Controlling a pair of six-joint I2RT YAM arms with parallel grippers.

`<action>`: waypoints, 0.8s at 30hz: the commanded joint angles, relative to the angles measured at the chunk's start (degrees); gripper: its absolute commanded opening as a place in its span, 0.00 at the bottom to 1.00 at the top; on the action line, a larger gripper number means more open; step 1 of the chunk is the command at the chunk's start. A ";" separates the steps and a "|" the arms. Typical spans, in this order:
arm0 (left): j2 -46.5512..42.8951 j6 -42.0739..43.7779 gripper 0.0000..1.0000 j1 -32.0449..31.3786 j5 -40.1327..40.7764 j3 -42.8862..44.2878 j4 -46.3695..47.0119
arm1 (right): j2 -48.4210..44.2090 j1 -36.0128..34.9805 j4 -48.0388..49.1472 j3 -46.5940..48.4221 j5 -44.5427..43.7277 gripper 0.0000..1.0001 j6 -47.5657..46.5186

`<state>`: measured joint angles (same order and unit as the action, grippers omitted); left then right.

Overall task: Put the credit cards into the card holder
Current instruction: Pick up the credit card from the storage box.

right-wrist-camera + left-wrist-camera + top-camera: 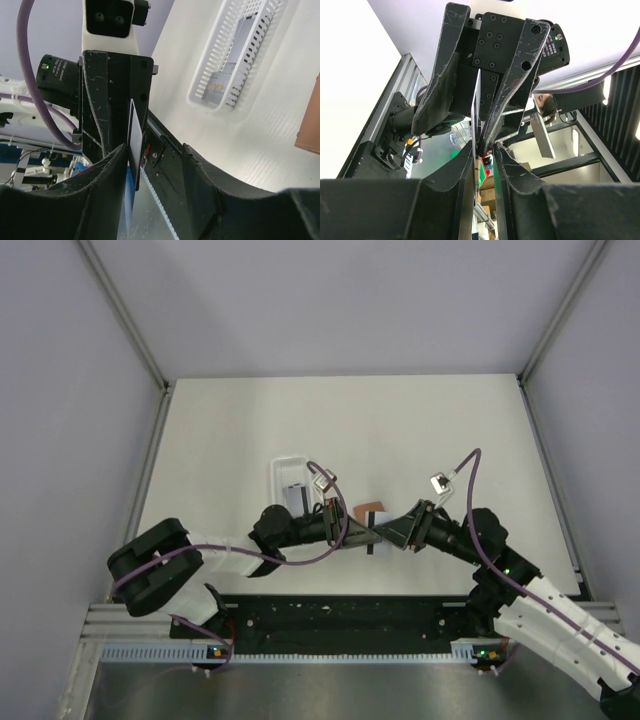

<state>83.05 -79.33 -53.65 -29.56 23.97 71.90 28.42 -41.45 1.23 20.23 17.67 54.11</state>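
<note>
**Edges, room.** We see the white table point(450, 430) closed in on the left, right and far sides by grey walls and aluminium frame posts point(128, 330). The largest bare stretch lies beyond the card holder point(370, 507), toward the far edge and to its right. Both arms reach in well above the table on the near side of the card holder, close to the black base rail point(340, 615), so room there is tight.

**Left to right.**
- The white slotted tray point(275, 468) lies left of the card holder and a little farther back. Grey and silvery credit cards point(222, 85) lie flat inside it.
- The left gripper point(362, 533) comes in from the left of the card holder, tips nearly meeting the other arm's.
- One credit card point(133, 130) is held flat in the air between the two grippers, just nearer than the card holder and not touching it.
- The card holder is orange-brown and lies flat on the table.
- The right gripper point(154, 148) comes in from the right of the card holder.

**Jaws.** The left jaws are narrow around the card's end. A slit shows beside the card, and we cannot tell whether they pinch it. The right jaws are released: the card lies against one finger point(107, 185), with a clear gap to the other.
</note>
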 commanded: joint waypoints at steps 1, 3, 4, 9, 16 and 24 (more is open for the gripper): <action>-1.39 0.05 0.25 1.53 2.14 1.61 4.57 | 0.58 -0.03 -0.44 0.25 2.90 0.47 -1.28; -1.74 0.05 0.25 1.97 2.23 1.52 4.48 | 0.58 -0.03 -0.71 0.25 2.98 0.47 -1.37; -1.92 0.14 0.25 2.14 2.14 1.44 4.48 | 0.49 -0.03 -0.71 0.25 2.98 0.47 -1.46; -2.45 0.14 0.25 2.85 1.88 1.35 4.39 | 0.49 -0.03 -1.15 0.42 2.98 0.47 -1.46; -2.36 -0.12 0.27 3.02 1.09 1.96 4.39 | 0.93 -0.03 -1.06 0.25 2.90 0.47 -1.64; -1.57 -0.39 0.27 2.32 0.03 2.31 4.65 | 1.81 -0.03 0.96 0.25 2.28 0.47 -1.55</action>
<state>82.48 -79.37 -51.03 -29.15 24.01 71.90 29.65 -41.45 0.91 20.23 19.84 53.74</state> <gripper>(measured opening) 0.270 0.468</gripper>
